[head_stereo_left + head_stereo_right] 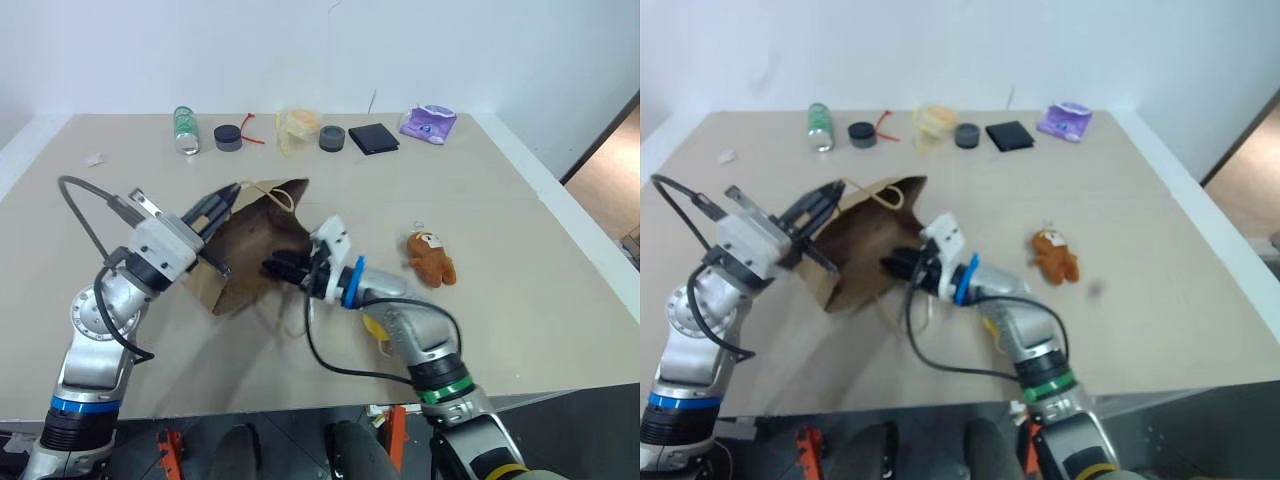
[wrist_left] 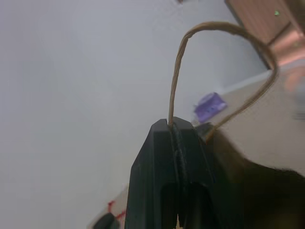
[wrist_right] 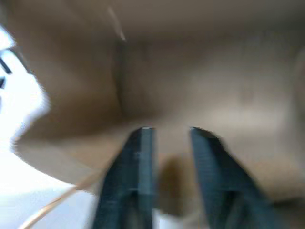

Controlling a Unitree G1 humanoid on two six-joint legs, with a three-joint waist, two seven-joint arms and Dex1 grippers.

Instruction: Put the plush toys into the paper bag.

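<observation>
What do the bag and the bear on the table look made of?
The paper bag: matte brown kraft paper, creased and folded, with a thin twisted paper handle. The brown bear: soft, fuzzy plush fabric by its look, with a pale face.

A large beige table (image 1: pixel 520 300) with a pale rim stands against a plain white wall (image 1: pixel 300 50). Past the table's far right corner, a strip of brownish floor (image 1: pixel 610 170) shows beside a dark edge. The light is even and soft.

beige table (image 1: pixel 520 300): paper bag (image 1: pixel 255 250) on its side, brown bear (image 1: pixel 431 257), black square (image 1: pixel 373 138), purple packet (image 1: pixel 428 123).
</observation>
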